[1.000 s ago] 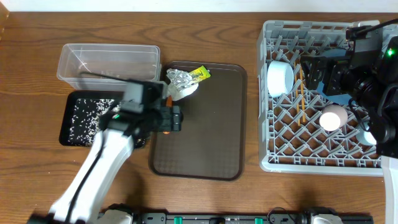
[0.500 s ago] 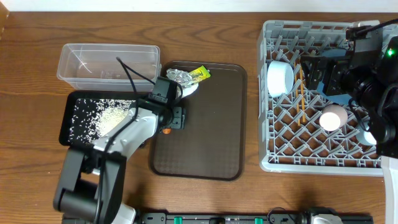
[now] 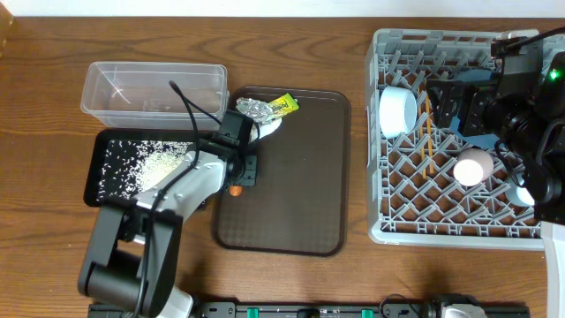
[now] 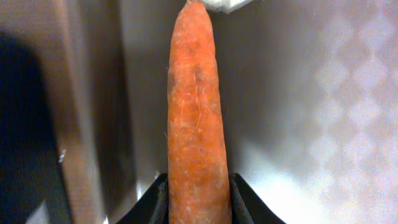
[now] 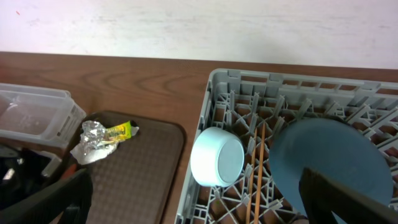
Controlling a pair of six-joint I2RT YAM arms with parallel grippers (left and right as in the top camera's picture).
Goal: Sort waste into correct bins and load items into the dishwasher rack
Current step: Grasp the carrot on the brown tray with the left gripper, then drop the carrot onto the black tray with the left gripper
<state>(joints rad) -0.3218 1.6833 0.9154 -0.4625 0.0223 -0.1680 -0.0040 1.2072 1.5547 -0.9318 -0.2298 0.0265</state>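
An orange carrot stick [image 4: 194,112] lies lengthwise on the brown serving tray [image 3: 291,194], near its left rim. My left gripper [image 4: 198,182] is shut on it, both jaws pressing its sides. In the overhead view only an orange tip [image 3: 236,188] shows below the left gripper [image 3: 240,172]. Crumpled foil [image 3: 254,110], a yellow-green sachet [image 3: 284,104] and white paper [image 3: 267,126] lie just beyond it. My right gripper [image 5: 199,208] hangs open over the dishwasher rack [image 3: 459,231], holding nothing. The rack holds a white bowl [image 3: 397,109], chopsticks [image 3: 428,132], a pink cup [image 3: 472,166] and a greyish-blue plate [image 5: 329,155].
A clear tub [image 3: 154,88] stands at the back left. In front of it a black tray [image 3: 110,181] holds scattered rice grains [image 3: 146,163]. The left arm lies across that tray's right side. The right arm [image 3: 525,97] covers the rack's right part.
My left gripper came down at the serving tray's left rim and closed its jaws onto the carrot stick. The right arm has not moved.
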